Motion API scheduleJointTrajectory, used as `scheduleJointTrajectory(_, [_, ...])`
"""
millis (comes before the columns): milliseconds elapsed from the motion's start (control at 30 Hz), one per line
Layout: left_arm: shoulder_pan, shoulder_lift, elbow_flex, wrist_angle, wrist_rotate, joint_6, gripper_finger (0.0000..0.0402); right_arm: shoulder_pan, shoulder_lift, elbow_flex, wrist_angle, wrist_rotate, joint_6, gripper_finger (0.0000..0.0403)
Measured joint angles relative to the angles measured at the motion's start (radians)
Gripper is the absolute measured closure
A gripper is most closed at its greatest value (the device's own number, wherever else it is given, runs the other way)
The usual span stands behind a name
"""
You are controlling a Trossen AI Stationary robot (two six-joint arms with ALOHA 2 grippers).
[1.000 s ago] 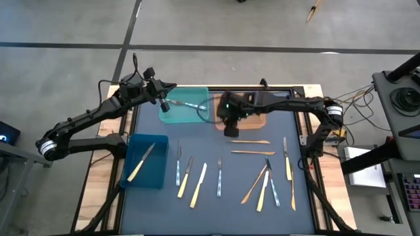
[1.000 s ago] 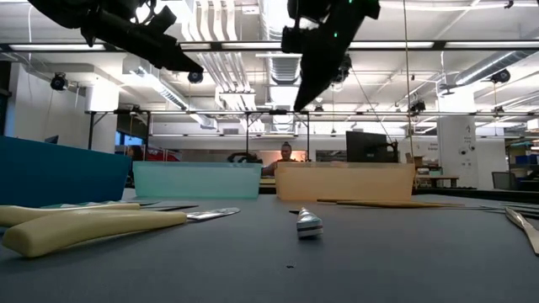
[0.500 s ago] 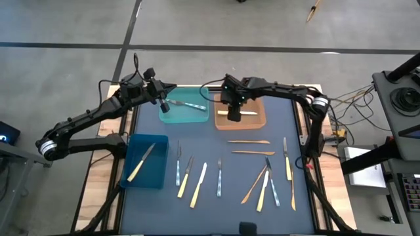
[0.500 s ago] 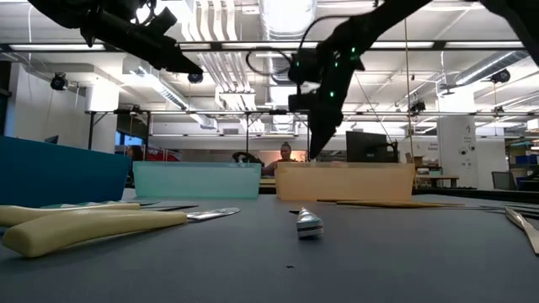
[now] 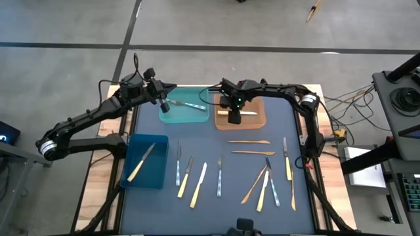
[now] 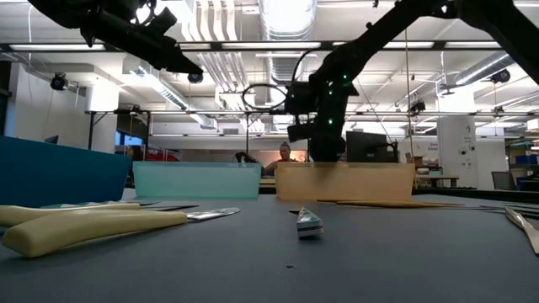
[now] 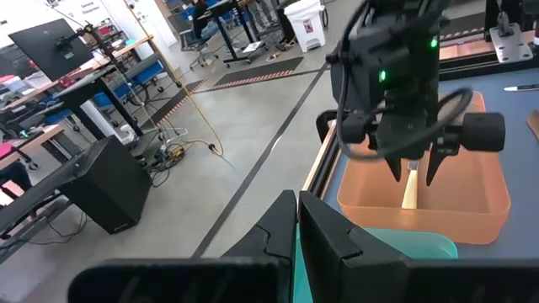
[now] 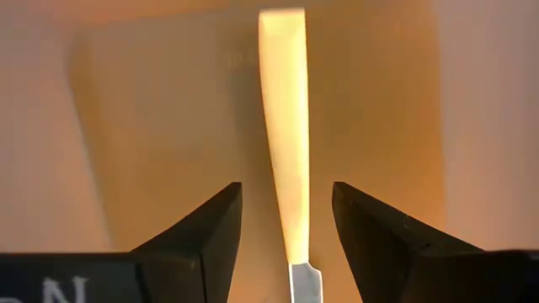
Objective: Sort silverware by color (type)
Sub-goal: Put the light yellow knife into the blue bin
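table (image 5: 289, 200): dark mat, three bins along your far and left sides, loose silverware (image 5: 262, 172) spread over the near half, roughly a dozen pieces lying mostly lengthwise toward you
orange bin (image 5: 256, 120): far middle-right; one piece lies on its floor, a knife (image 5: 233, 114) with a pale yellow handle and a silvery blade end
teal bin (image 5: 172, 115): far middle-left, just beside the orange bin, with a silvery grey piece (image 5: 187, 105) in it
blue bin (image 5: 157, 172): left side, one pale yellow piece (image 5: 140, 162) inside
right arm: reaches across the far edge, elbow at the right, wrist bent down over the orange bin
right gripper (image 8: 286, 223): you've got it partly open and closing, fingers (image 8: 206, 236), one on each side of the knife handle, neither visibly touching; the knife looks to be resting on the bin floor, not held
key relation: knife sits straight below and between the right fingers, its long axis across the bin and crosswise to the gap; your right arm is the nearer one by far
left arm: parked high over the teal bin's left end
left gripper (image 7: 296, 220): clenched on nothing that I can see
next, my guess: close the right gripper on the knife handle in the orange bin
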Motion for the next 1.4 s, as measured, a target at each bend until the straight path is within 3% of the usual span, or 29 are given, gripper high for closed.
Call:
scheduleJointTrajectory(400, [0.0, 0.0, 0.0, 0.001, 0.0, 0.0, 0.0401, -0.004, 0.05, 0.0, 0.01, 0.025, 0.004, 0.0239])
scheduleJointTrajectory(833, [0.0, 0.0, 0.0, 0.002, 0.0, 0.0, 0.0401, -0.006, 0.049, 0.0, 0.013, 0.023, 0.01, 0.0361])
scheduleJointTrajectory(1133, [0.0, 0.0, 0.0, 0.001, 0.0, -0.018, 0.0401, -0.006, 0.028, -0.001, 0.003, 0.033, 0.026, 0.0359])
scheduleJointTrajectory(1400, [0.0, -0.024, 0.0, 0.0, 0.0, -0.102, 0.0401, -0.005, -0.08, 0.002, -0.001, 0.032, 0.045, 0.0361])
